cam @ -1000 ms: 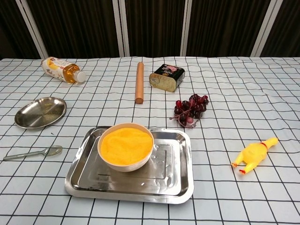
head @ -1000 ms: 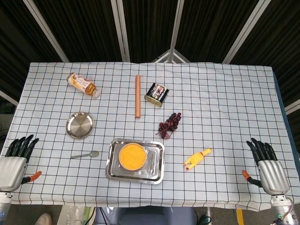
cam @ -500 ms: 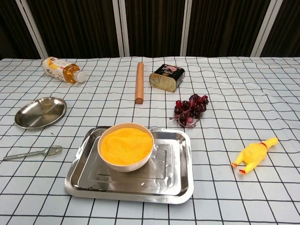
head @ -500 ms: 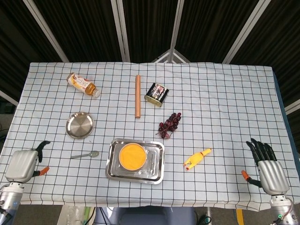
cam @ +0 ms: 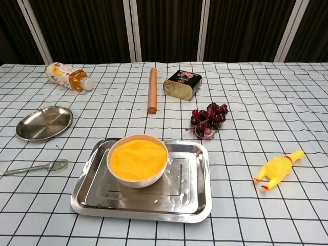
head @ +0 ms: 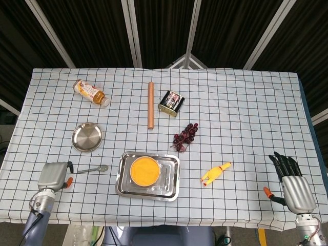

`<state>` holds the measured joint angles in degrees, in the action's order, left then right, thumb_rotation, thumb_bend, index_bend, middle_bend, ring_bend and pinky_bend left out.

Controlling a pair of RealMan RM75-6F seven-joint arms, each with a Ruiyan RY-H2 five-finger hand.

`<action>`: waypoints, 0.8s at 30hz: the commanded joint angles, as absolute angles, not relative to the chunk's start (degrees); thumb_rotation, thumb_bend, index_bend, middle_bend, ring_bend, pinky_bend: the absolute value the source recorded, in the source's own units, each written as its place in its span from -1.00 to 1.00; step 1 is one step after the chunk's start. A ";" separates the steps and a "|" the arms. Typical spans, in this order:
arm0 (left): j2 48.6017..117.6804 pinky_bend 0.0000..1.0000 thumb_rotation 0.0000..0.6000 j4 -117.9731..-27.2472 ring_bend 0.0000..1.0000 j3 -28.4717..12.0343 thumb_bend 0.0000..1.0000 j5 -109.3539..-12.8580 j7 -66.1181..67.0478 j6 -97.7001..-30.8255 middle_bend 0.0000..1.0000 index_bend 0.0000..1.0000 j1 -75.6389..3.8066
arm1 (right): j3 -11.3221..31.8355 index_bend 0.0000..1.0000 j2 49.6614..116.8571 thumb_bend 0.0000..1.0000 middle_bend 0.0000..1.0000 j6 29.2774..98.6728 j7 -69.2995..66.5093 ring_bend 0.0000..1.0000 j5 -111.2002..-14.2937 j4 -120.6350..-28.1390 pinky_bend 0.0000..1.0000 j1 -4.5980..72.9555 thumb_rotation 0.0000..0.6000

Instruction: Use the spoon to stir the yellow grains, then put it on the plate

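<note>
A metal spoon [head: 93,169] [cam: 36,167] lies flat on the checked cloth, left of the tray, its handle pointing left. The white bowl of yellow grains [head: 144,170] [cam: 137,160] stands in the steel tray [head: 171,190] [cam: 197,202]. The small round steel plate [head: 87,137] [cam: 43,123] sits behind the spoon. In the head view my left hand [head: 54,176] hovers just left of the spoon's handle, back upward, holding nothing; a dark fingertip and the orange thumb tip show apart at its right edge. My right hand [head: 293,184] hovers open at the table's front right. The chest view shows neither hand.
At the back lie a drink bottle [head: 90,92], a wooden rolling pin [head: 150,105] and a tin can [head: 171,103]. Dark grapes [head: 185,136] sit right of centre, and a yellow rubber chicken [head: 215,173] lies right of the tray.
My left hand has moved right from the table's front-left corner to just beside the spoon's handle and kept its back up. The spoon and my right hand have stayed put.
</note>
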<state>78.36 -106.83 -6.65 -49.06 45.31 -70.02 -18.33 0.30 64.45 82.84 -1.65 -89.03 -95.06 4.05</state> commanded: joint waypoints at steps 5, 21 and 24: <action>81.79 1.00 1.00 -105.82 1.00 -8.11 0.04 -43.17 48.88 -71.23 1.00 -0.10 -21.45 | 0.26 -1.00 64.41 -0.37 -1.00 82.78 -1.81 -1.00 -89.08 -95.15 -1.00 4.07 1.00; 85.98 1.00 1.00 -100.73 1.00 -7.71 0.05 -40.01 49.38 -73.26 1.00 -0.08 -24.44 | 0.14 -1.00 64.42 -0.37 -1.00 82.60 -1.92 -1.00 -89.12 -95.41 -1.00 4.09 1.00; 87.14 1.00 1.00 -99.62 1.00 -7.43 0.05 -40.41 48.98 -73.86 1.00 -0.08 -24.84 | 0.13 -1.00 64.42 -0.37 -1.00 82.61 -1.93 -1.00 -89.14 -95.41 -1.00 4.09 1.00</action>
